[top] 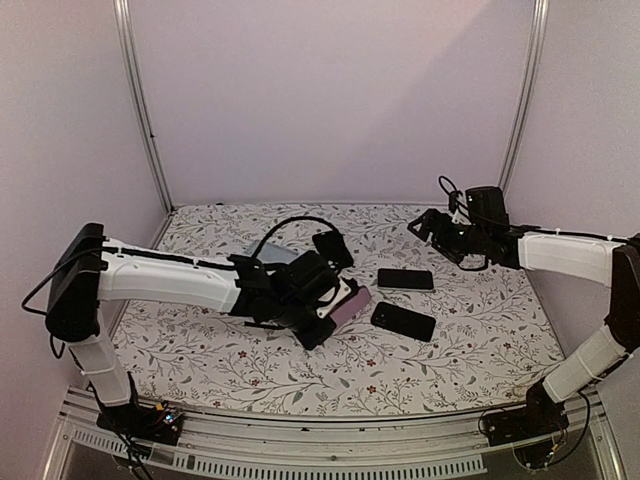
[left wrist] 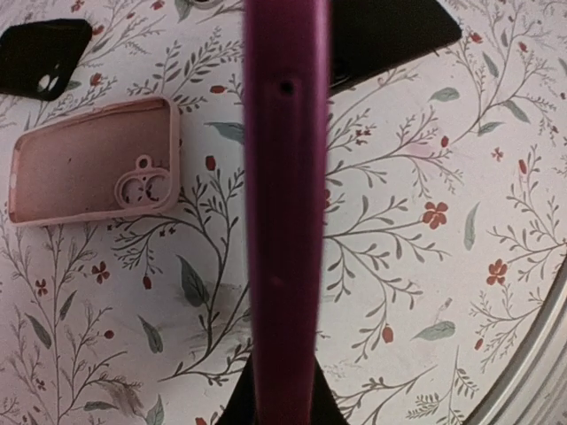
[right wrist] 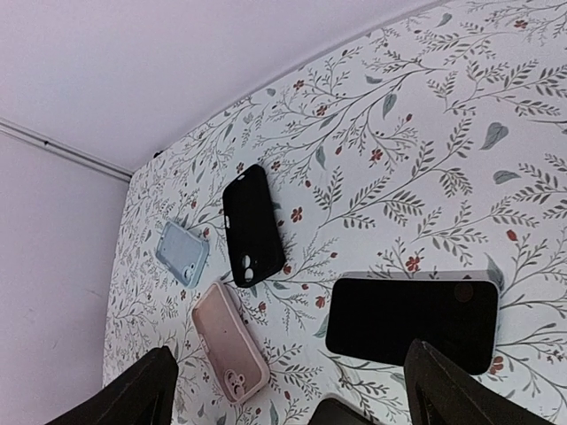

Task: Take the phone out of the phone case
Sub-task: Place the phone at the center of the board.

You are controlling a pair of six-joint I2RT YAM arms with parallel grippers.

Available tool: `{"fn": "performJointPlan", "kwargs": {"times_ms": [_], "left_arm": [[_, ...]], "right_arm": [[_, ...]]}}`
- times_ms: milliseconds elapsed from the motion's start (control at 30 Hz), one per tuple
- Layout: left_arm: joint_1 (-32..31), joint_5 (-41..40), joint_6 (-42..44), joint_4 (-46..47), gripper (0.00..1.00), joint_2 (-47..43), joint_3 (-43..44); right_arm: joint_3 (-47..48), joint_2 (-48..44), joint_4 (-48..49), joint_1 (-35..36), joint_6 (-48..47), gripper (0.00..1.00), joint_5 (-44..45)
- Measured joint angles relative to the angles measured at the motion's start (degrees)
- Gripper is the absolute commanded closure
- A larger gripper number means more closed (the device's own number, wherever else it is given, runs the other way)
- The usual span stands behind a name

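My left gripper (top: pixel 330 300) is shut on a magenta phone (top: pixel 350 304) and holds it above the middle of the table. In the left wrist view the phone (left wrist: pixel 285 204) shows edge-on, upright between my fingers (left wrist: pixel 235 409); I cannot tell if a case is on it. A pink phone case (left wrist: pixel 93 164) lies hollow on the cloth to its left, and it also shows in the right wrist view (right wrist: pixel 230 354). My right gripper (top: pixel 425 225) is open and empty, raised at the far right, its fingertips (right wrist: pixel 478 390) wide apart.
Two black phones (top: pixel 405 279) (top: pixel 403 321) lie right of centre. A black case (top: pixel 333 247) and a light blue case (top: pixel 270 252) lie behind my left gripper. A metal rail (top: pixel 300 440) runs along the table's near edge.
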Motion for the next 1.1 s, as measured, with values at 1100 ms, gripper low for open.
{"fn": "performJointPlan", "kwargs": {"times_ms": [1100], "left_arm": [[-19.7,-36.5,31.8,6.0,0.82,25.1,16.9]], "right_arm": [[-6.2,-8.5,-0.7,-6.0,0.6,0.08,0.1]]}}
